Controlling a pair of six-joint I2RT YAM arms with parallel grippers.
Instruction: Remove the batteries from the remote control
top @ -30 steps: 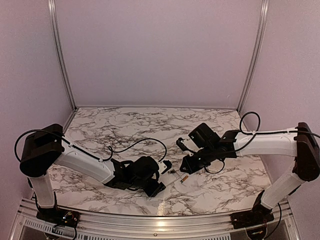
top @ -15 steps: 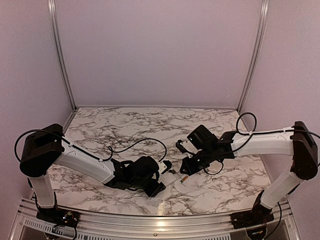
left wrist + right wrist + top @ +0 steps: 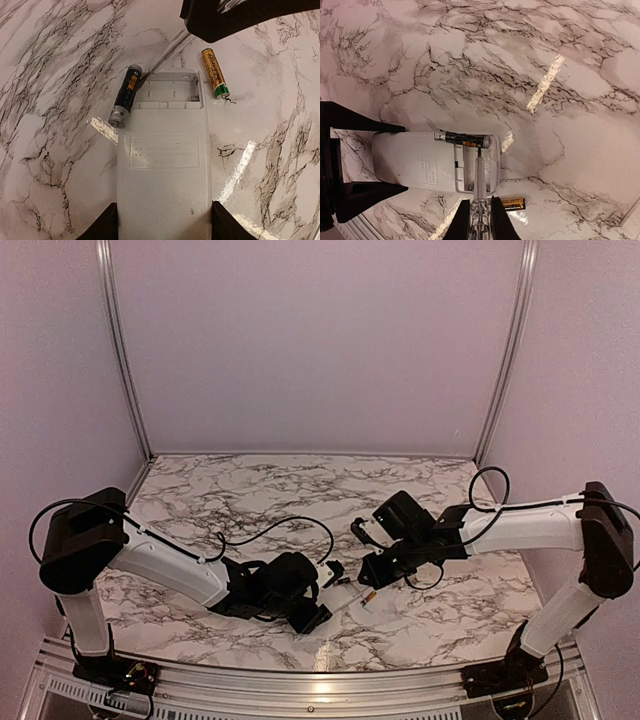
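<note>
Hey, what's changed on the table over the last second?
The right gripper, shut on the thin rod, drifted slightly left, closer to the remote control, and its elbow swung inward with it. The left gripper kept clamping the remote, and the orange battery stayed put beside it.

The black battery [image 3: 126, 95] lies on the left edge of the remote control [image 3: 163, 165]'s open compartment, the orange-gold battery [image 3: 215, 73] on the desk just right.

Soft even light, glare streaks on the marble table [image 3: 240, 165], wrist views sharp
</note>
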